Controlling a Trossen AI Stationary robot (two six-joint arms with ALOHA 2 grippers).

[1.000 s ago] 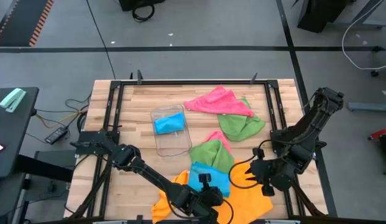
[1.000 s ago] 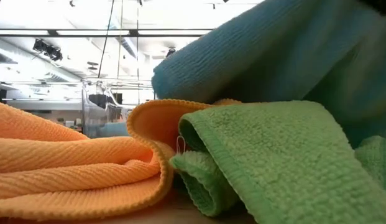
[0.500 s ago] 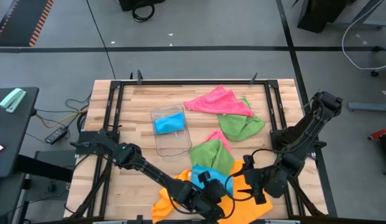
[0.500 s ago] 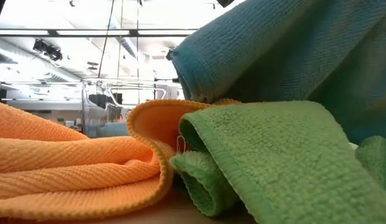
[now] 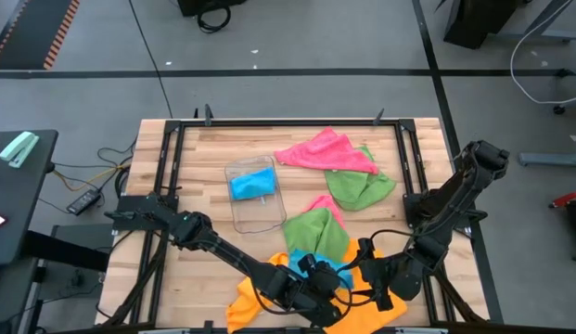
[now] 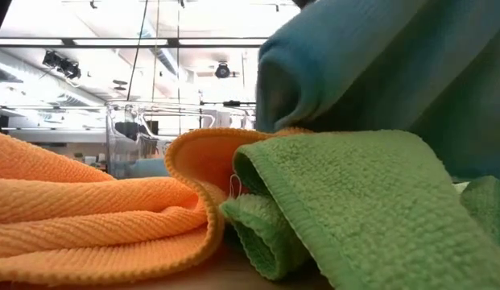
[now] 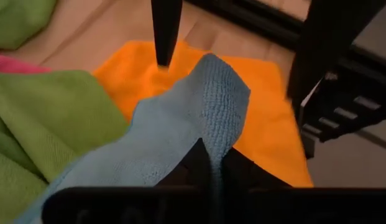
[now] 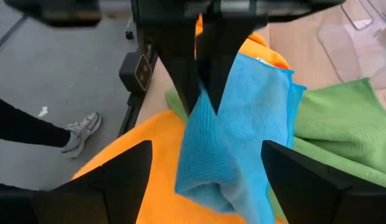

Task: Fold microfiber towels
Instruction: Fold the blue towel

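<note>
A sky-blue towel [image 8: 239, 140] hangs near the table's front edge, with my left gripper [image 7: 209, 157] [image 5: 315, 276] shut on it. Its lower part lies on an orange towel [image 5: 269, 299] and against a green towel [image 5: 320, 232]. My right gripper [image 8: 206, 149] [image 5: 366, 269] is open, just to the right of the blue towel. Its fingers stand on either side of the towel without touching it. In the low view the blue towel [image 6: 378, 72] rises behind the green towel [image 6: 354, 209] and the orange towel [image 6: 97, 209]. My left gripper pinches a bunched fold of the blue towel [image 8: 205, 102] between its two fingers. The fingers [image 8: 180, 62] slant downward from the table's left. The towel hangs slack below them, and its lower end [image 8: 224, 199] rests on the orange towel.
A clear tray [image 5: 234, 209] with another blue cloth [image 5: 252, 184] stands at mid-table. A pink towel [image 5: 325, 151] and a second green towel [image 5: 362, 188] lie at the far right. Beyond the table's edge a person's leg and shoe [image 8: 81, 134] show.
My right gripper has come down and toward the table's left, up to the blue towel. My left gripper has rolled about its own axis with the towel in it, and the towel's hanging edge has swung sideways. The other towels have stayed put.
</note>
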